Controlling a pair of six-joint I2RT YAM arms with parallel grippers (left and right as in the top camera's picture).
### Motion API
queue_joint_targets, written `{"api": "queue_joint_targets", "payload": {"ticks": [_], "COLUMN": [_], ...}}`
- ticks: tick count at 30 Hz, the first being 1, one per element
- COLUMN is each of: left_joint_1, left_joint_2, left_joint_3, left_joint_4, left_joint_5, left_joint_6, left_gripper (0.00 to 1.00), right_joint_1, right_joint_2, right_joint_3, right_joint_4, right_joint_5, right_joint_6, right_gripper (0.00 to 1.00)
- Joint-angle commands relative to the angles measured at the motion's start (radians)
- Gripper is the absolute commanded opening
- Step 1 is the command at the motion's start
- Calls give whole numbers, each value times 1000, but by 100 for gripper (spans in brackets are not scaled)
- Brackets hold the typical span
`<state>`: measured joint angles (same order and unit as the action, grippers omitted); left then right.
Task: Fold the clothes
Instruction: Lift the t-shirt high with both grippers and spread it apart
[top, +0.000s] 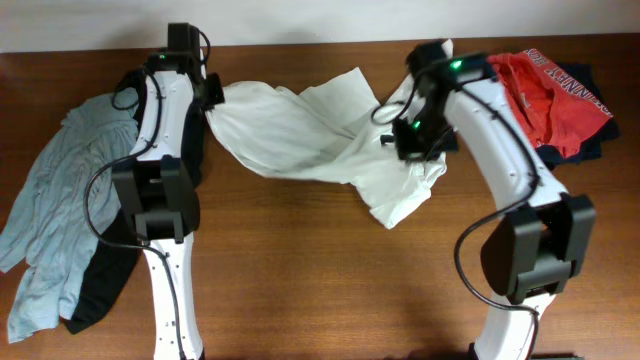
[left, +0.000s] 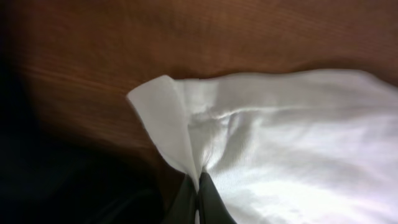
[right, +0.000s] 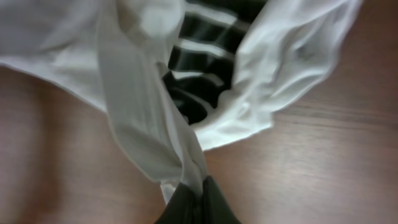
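Observation:
A white shirt (top: 310, 135) lies slack between my two grippers, largely on the wooden table. My left gripper (top: 212, 95) is shut on its left corner, which shows as a folded white edge (left: 165, 124) in the left wrist view. My right gripper (top: 415, 140) is shut on a bunched white fold (right: 155, 118) at the shirt's right side. In the right wrist view the gripper (right: 202, 186) pinches the cloth, and a dark striped part (right: 199, 68) shows through the opening of the shirt.
A light grey-blue garment (top: 60, 200) lies over a black one (top: 105, 280) at the far left. A red garment (top: 545, 95) on dark clothes (top: 585, 130) lies at the back right. Bare wooden table (top: 330, 280) lies in front.

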<state>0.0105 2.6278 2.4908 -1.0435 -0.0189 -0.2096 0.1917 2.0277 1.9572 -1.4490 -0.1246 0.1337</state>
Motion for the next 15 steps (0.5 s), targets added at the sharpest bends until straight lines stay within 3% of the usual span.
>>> {"api": "queue_joint_targets", "payload": {"ticks": [1, 10, 15], "left_joint_1": [14, 14, 14], "left_joint_2": [-156, -403, -541], "left_joint_3": [129, 248, 248], "left_joint_4": [-40, -87, -68], "left_joint_5": [-8, -29, -42], "left_joint_6": [-2, 24, 24], "left_gripper": [1, 1, 1], "right_joint_1": [-52, -193, -277], "right_joint_2": [-42, -42, -43], "right_joint_3": [171, 624, 901], "right_joint_4": [-64, -249, -245], "right_joint_5": [1, 0, -35], "right_joint_6": [-54, -154, -243], "right_gripper": [4, 4, 4]}}
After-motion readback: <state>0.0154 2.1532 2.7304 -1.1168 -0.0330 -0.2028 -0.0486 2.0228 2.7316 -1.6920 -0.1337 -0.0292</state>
